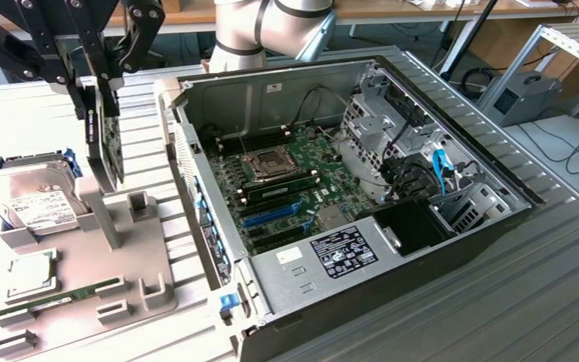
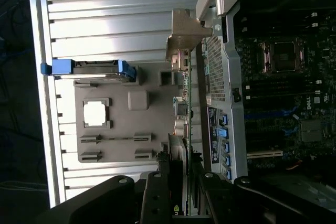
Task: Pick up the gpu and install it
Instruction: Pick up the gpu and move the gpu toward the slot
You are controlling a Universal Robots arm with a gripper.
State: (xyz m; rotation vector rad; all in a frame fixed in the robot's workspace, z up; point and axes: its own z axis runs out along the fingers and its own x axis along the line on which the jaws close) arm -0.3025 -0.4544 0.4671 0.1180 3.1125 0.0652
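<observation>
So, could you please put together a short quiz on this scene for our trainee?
1. What do the jaws hold? A hard drive; B gpu; C RAM stick.
2. True or false: the gpu already sits in the computer case.
3. Fill in: the gpu is held edge-on over the grey ___.
Key: 1 B; 2 false; 3 tray.

Open computer case (image 1: pixel 269 90), hard drive (image 1: pixel 30 197)
</observation>
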